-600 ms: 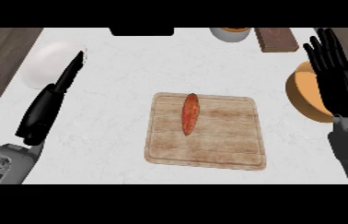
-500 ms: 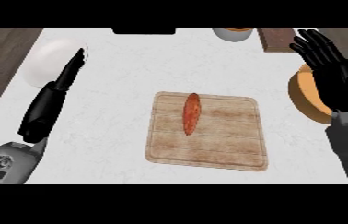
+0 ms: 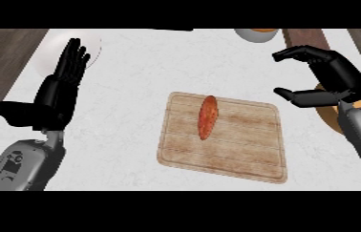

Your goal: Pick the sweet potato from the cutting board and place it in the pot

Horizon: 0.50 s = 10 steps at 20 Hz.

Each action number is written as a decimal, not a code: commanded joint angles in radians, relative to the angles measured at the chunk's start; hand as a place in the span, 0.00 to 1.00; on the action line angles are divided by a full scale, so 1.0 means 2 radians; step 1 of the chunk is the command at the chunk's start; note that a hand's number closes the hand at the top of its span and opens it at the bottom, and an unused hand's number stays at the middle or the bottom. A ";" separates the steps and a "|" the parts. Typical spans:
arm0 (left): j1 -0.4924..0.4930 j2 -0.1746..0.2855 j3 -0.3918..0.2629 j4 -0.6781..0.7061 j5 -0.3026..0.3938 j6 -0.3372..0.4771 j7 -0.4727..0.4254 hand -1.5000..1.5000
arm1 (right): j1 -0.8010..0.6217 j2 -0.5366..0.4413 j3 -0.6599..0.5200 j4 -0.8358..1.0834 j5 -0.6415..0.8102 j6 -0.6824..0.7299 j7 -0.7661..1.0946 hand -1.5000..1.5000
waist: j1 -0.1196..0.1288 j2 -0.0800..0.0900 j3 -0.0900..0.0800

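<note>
An orange-red sweet potato [image 3: 207, 117] lies lengthwise on the wooden cutting board [image 3: 233, 154], in its upper left part. My right hand [image 3: 328, 76] hovers off the board's upper right corner, open, with its fingers bent over the thumb and nothing between them. It is well apart from the sweet potato. Behind that hand, at the right edge, a strip of the orange-brown pot [image 3: 326, 115] shows, mostly hidden. My left hand [image 3: 60, 89] rests open at the left, fingers straight and pointing away.
A white plate [image 3: 51, 48] lies at the back left, partly behind the left hand. A small bowl [image 3: 255, 34] and a dark brown block [image 3: 304, 38] stand along the back edge. White counter surrounds the board.
My right hand has come in leftward toward the board's corner and bent its fingers. The left hand now lies more upright. The sweet potato has not moved on the board.
</note>
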 commanded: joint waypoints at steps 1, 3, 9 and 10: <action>-0.013 -0.023 0.022 0.021 0.028 0.004 0.006 0.50 | -0.011 0.010 0.034 0.062 0.077 0.027 -0.138 0.00 | -0.009 0.000 0.002; 0.007 -0.023 0.015 0.013 0.018 0.003 -0.007 0.50 | -0.020 0.001 0.031 0.101 0.098 0.041 -0.210 0.00 | -0.009 -0.002 0.002; 0.002 -0.014 0.045 0.038 0.027 -0.014 -0.006 0.50 | -0.083 -0.003 0.082 0.154 0.206 0.014 -0.220 0.00 | -0.023 -0.009 0.000; 0.001 -0.009 0.049 0.021 0.028 -0.008 0.008 0.50 | -0.088 -0.006 0.098 0.153 0.223 0.017 -0.209 0.00 | -0.022 -0.010 0.000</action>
